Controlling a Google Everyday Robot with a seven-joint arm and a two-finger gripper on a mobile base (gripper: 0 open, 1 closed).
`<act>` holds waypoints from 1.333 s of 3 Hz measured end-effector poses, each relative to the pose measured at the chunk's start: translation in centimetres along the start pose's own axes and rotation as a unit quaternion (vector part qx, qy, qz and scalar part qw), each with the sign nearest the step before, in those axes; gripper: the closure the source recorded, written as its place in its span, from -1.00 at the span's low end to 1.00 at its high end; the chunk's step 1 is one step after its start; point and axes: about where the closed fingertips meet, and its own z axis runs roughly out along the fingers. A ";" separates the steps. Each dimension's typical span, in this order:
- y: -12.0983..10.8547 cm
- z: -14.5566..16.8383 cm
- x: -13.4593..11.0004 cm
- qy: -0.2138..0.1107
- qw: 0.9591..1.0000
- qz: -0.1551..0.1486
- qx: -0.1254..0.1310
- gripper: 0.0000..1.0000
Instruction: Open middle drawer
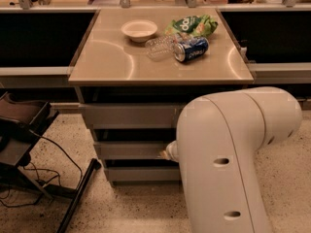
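The end effector is at the middle drawer, below the table bearing bowl and can.

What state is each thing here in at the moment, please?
middle drawer: looks shut, not pulled out.
end effector: at the middle drawer's front, mostly hidden behind the arm.
soda can: lying on its side on the counter.
clear bottle: lying on its side.
bowl: upright.
chip bag: lying behind the can.

Middle drawer: plain grey handleless front, level, midway down cabinet; gripper near its middle.
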 end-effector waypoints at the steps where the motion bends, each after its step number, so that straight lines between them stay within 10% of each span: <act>1: 0.0 0.0 0.0 0.000 1.000 0.000 0.000 0.32; 2: 0.0 0.0 0.0 0.000 1.000 0.000 0.000 0.79; 4: 0.3 -2.2 0.6 -0.011 1.000 0.003 -0.002 1.00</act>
